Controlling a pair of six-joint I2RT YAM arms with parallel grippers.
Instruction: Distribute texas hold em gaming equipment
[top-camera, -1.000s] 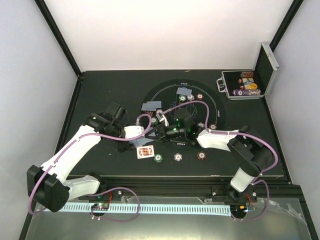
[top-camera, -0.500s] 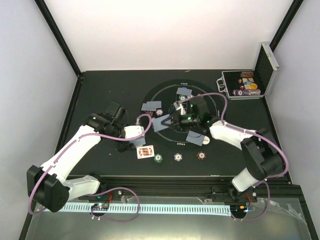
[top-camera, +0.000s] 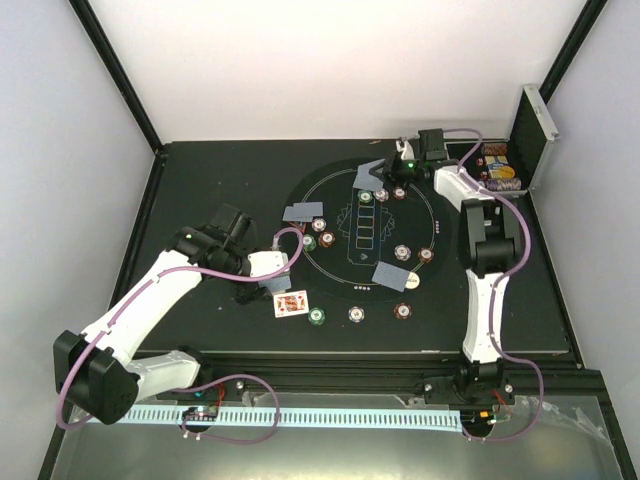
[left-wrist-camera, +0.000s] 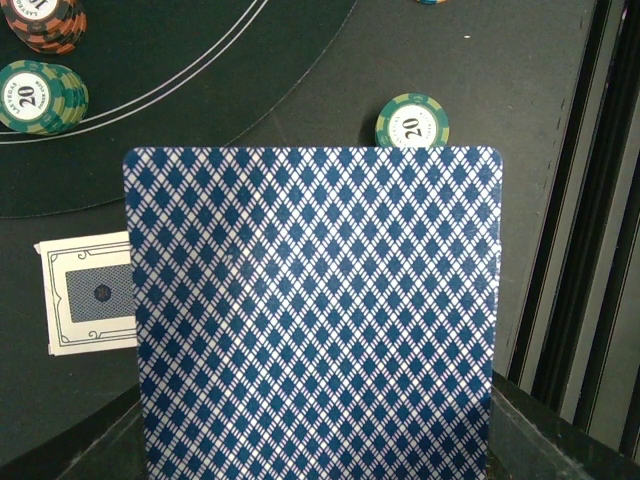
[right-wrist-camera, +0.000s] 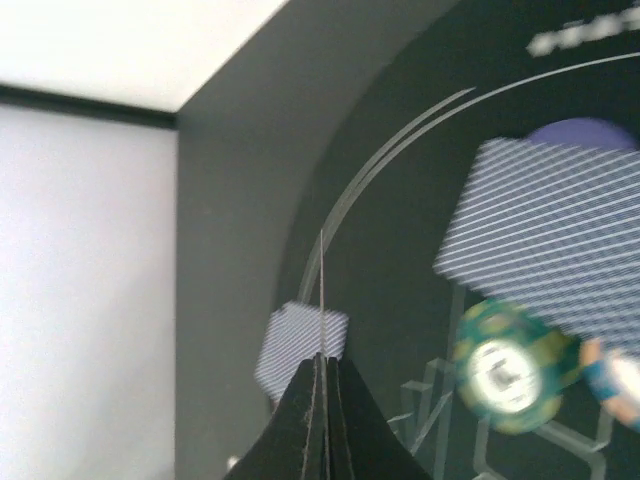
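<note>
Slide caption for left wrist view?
Blue-patterned card held close to the left wrist camera, a green 20 chip peeking over its top edge.

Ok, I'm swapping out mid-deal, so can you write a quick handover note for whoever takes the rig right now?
Left claw: shut on the deck, by the mat's left edge.
Right claw: shut on one card, seen edge-on, over the mat's far side.
Done: face-down card piles at the left, far and near-right seats; a face-up card near left; chips around the mat.
To do: probably set down the held card, then deal on from the deck.
</note>
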